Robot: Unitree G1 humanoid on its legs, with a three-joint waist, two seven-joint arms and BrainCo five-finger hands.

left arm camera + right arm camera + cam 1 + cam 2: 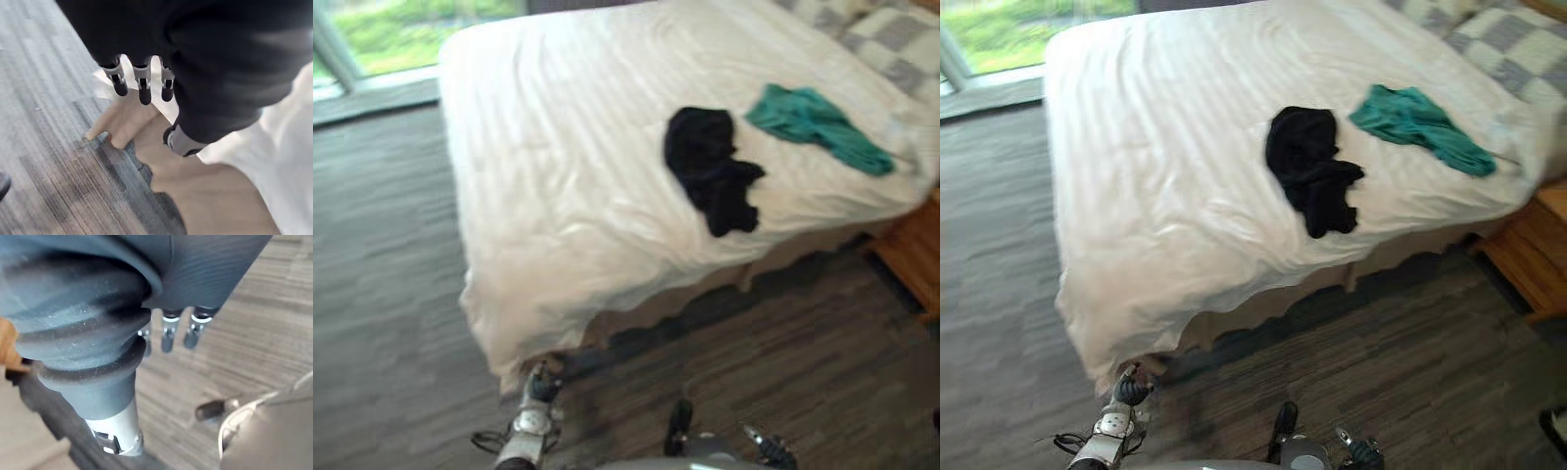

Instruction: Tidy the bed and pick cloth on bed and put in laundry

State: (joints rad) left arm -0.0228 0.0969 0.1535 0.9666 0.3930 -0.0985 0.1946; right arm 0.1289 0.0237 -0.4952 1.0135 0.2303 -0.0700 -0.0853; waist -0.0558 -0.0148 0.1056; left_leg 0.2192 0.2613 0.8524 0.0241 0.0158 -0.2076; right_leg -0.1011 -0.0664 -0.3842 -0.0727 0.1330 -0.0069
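Across the far half of the scene: a wide bed under a rumpled white sheet, draped over the near edge and left corner and almost reaching the floor. On the sheet, right of the middle: a black cloth, crumpled in a heap. Just right of it, apart from it and a little farther: a teal cloth, bunched and stretched towards the right edge. At the far right of the bed: checked grey-and-white pillows.

Right of the bed, close beside it: a wooden nightstand. All round: a grey streaked floor. At the far left: a window with green outside.

Low at the near left corner of the bed: the left hand, hanging over the floor with fingers relaxed and fairly straight, holding nothing; past the fingers, the folds of a tan bed skirt and the hem of the sheet. Near and to the right, well clear of the bed: the right hand, fingers hanging loose over the floor, likewise holding nothing.
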